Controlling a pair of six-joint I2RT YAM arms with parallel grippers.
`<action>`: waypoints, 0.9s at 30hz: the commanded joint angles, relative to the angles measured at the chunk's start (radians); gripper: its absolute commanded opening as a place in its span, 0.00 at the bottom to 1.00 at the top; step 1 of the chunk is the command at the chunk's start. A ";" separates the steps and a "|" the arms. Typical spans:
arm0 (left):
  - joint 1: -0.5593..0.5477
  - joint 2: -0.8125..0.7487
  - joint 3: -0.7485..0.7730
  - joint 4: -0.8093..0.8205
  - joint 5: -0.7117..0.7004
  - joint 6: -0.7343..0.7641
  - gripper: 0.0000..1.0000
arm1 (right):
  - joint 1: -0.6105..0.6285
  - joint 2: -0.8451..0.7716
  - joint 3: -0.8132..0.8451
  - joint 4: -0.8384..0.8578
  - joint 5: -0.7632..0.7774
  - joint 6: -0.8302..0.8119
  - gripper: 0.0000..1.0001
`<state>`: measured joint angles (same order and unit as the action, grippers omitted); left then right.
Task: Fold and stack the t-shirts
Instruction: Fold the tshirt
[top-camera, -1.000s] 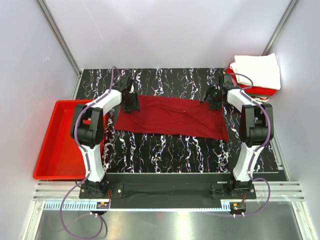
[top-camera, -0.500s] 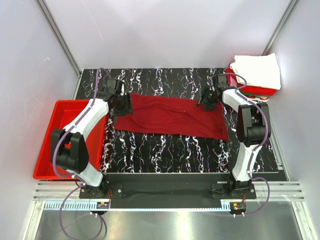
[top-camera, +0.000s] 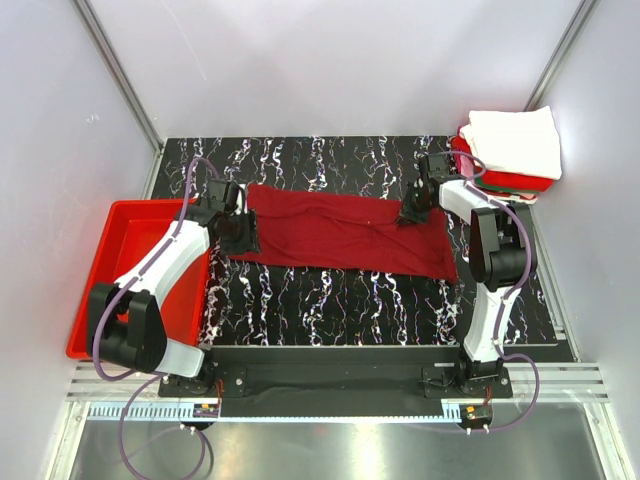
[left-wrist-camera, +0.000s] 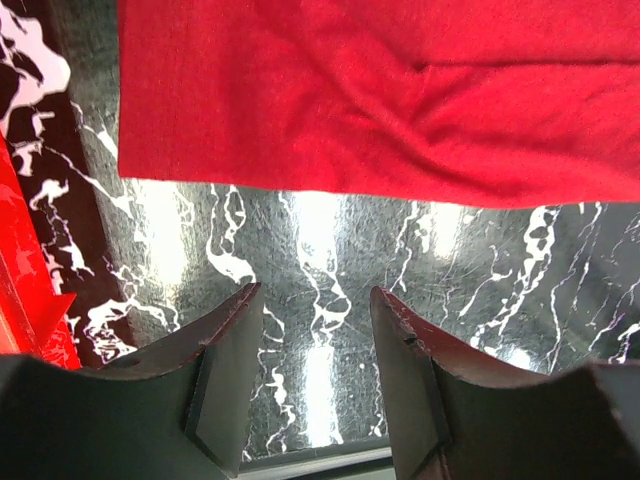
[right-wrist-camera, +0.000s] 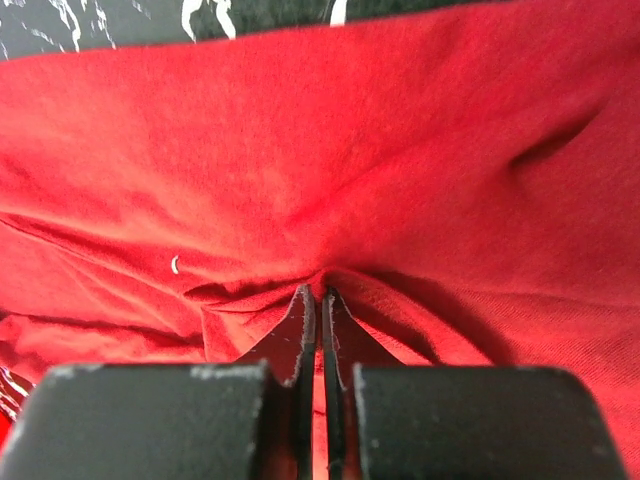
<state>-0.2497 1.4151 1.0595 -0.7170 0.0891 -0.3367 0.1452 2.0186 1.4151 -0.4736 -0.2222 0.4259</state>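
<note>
Right fingers (right-wrist-camera: 287, 346) tight on one maroon t-shirt (right-wrist-camera: 400, 180)

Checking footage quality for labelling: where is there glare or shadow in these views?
Left wrist: bright glare patches on the glossy table beside the maroon t-shirt; top external: evenly lit, sharp; right wrist: dark shadow in the cloth fold beside the right gripper.

I see the dark red tee (top-camera: 345, 232) flat on the table (top-camera: 330, 300), a long wrinkled band lying left to right — folded stack (top-camera: 512, 150) at far right corner, white on top
</note>
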 joint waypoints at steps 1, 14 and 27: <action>0.000 -0.033 -0.007 0.037 0.004 0.024 0.52 | 0.037 -0.093 -0.001 -0.048 0.038 0.013 0.00; 0.007 -0.054 -0.021 0.051 0.024 0.030 0.52 | 0.300 -0.353 -0.314 -0.080 0.161 0.276 0.44; -0.003 0.079 0.129 0.019 -0.006 -0.011 0.53 | 0.300 -0.557 -0.305 -0.255 0.389 0.220 0.61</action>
<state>-0.2352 1.4277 1.0740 -0.7158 0.0925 -0.3271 0.4667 1.4448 1.0752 -0.6689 0.0555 0.6712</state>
